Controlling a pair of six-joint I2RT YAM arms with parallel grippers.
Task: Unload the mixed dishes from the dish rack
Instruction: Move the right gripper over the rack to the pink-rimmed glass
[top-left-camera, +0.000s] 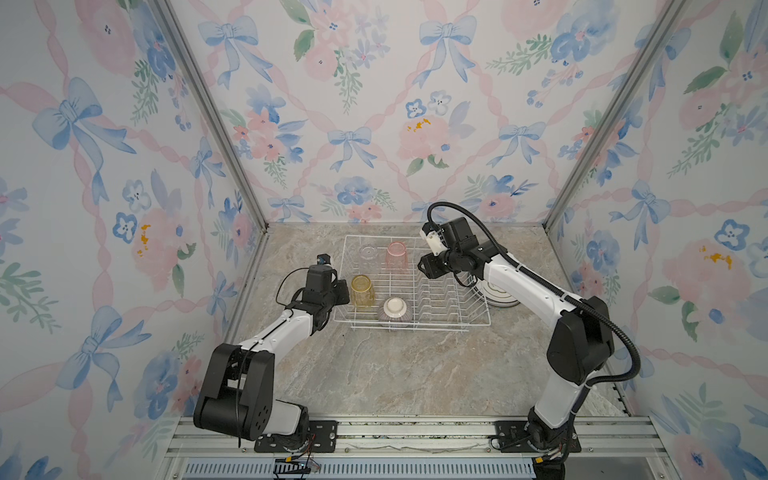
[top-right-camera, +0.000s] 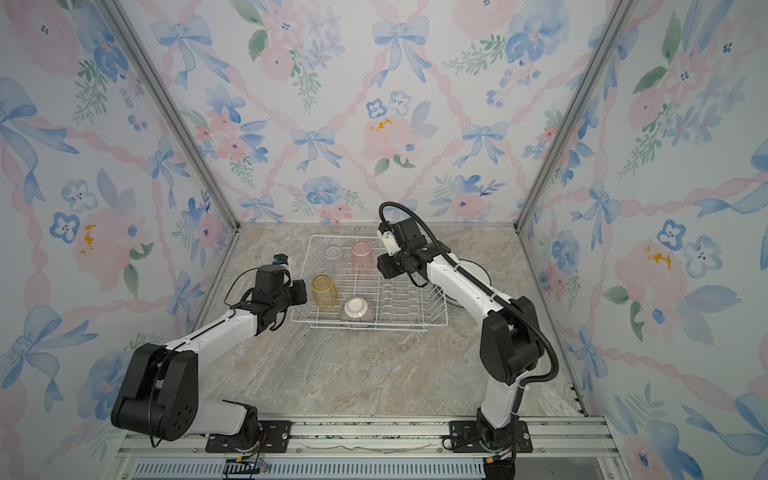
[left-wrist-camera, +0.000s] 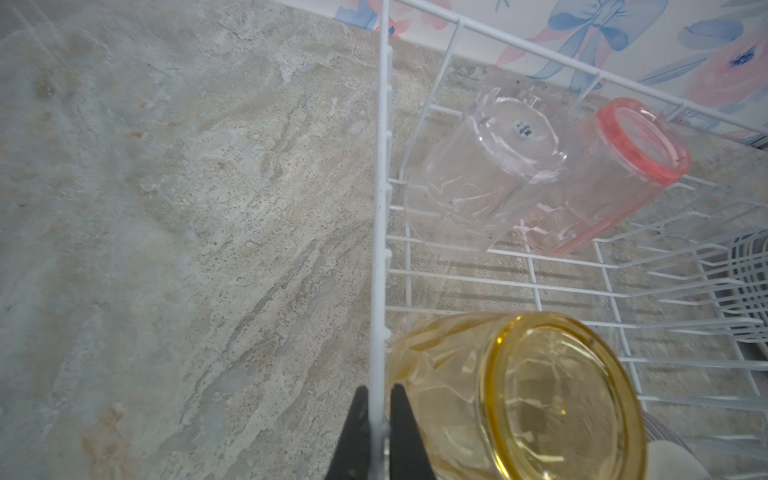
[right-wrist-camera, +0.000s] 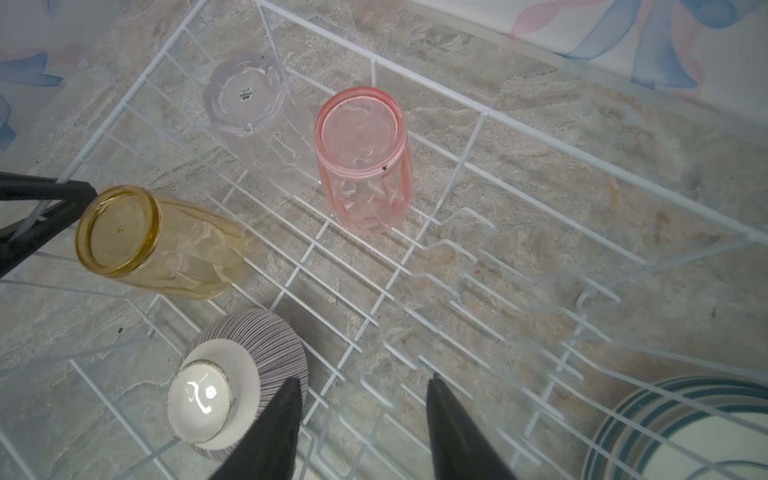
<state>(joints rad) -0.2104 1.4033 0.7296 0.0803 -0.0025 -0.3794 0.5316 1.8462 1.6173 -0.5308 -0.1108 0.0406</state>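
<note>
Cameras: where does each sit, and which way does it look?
Both top views: high in front, looking down at the dish rack; left arm and right arm show.
Left wrist: beside the rack, facing along its side past the yellow tumbler; left jaws shut on its wire.
Right wrist: above the rack, facing down at the bowl; right jaws open.
Shared by both wrists: the yellow tumbler.

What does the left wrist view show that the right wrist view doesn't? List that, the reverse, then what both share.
Left wrist only: the broad stretch of table beside the rack. Right wrist only: the right gripper, open, and the upturned bowl in full. Both: the left gripper shut on the rack's rim wire; the clear cup, pink cup and yellow cup, upside down; the plates outside the rack.
</note>
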